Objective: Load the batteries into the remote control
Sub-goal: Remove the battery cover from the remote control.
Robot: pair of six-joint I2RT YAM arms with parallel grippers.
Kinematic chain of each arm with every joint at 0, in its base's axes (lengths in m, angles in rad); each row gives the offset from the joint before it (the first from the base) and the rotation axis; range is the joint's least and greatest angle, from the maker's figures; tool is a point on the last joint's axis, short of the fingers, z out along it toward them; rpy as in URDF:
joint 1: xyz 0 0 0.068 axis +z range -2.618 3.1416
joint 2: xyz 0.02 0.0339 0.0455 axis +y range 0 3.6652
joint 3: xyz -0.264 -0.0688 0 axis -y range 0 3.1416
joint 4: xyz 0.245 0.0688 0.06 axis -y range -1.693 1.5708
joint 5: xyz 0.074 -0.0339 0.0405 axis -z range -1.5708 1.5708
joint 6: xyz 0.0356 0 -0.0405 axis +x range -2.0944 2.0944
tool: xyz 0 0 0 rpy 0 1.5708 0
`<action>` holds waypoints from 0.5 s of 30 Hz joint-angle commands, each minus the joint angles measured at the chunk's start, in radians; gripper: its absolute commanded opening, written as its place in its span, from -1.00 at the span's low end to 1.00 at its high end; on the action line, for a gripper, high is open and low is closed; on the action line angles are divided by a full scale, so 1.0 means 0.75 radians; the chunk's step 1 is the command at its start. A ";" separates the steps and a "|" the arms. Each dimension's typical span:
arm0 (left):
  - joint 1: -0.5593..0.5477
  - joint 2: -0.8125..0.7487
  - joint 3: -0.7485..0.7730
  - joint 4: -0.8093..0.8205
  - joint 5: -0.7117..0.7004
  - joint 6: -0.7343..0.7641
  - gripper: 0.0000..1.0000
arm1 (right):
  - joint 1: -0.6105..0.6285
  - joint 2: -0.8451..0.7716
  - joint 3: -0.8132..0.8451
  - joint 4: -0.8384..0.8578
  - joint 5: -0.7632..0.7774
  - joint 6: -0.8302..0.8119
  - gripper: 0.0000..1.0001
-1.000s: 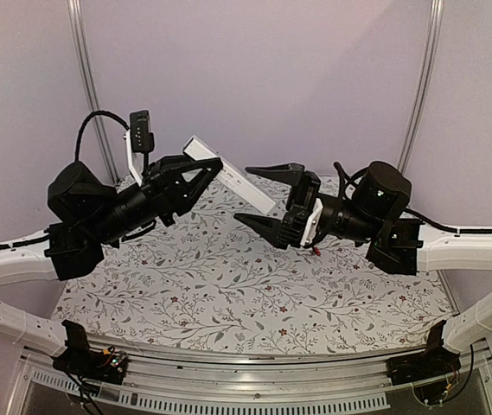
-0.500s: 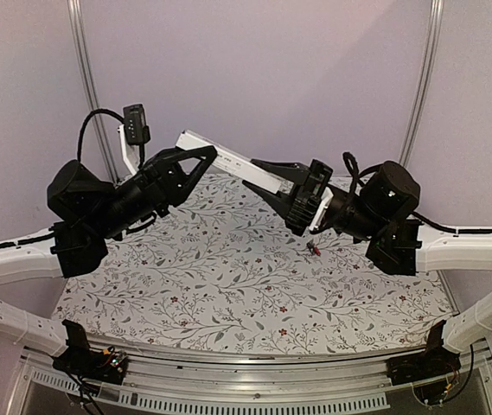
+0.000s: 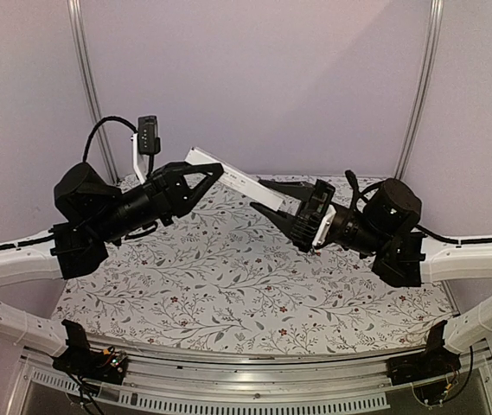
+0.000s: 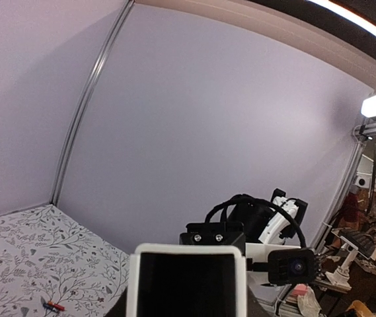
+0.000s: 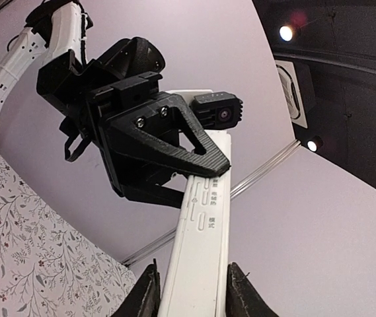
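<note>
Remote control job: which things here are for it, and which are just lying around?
For the job:
remote control, gripped in the air by the left hand and the right hand
battery, lying on the cloth

Just lying about:
flowery tablecloth
metal poles
clutter beyond the table

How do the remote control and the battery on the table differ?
The remote control is long and white; the battery is tiny, dark and red. The remote control hangs tilted aloft, in the jaws of the left gripper and right gripper; the battery lies on the table. Both are elongated.
</note>
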 commanded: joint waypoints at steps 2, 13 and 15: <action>0.103 -0.098 0.021 0.090 -0.157 0.064 -1.00 | -0.010 -0.078 -0.072 -0.109 -0.009 0.020 -0.24; 0.115 -0.101 0.017 0.082 -0.140 0.065 -1.00 | -0.047 -0.166 -0.072 -0.166 0.091 0.001 0.01; 0.118 -0.097 0.030 0.057 -0.130 0.077 -1.00 | -0.090 -0.210 -0.060 -0.189 0.094 0.029 -0.10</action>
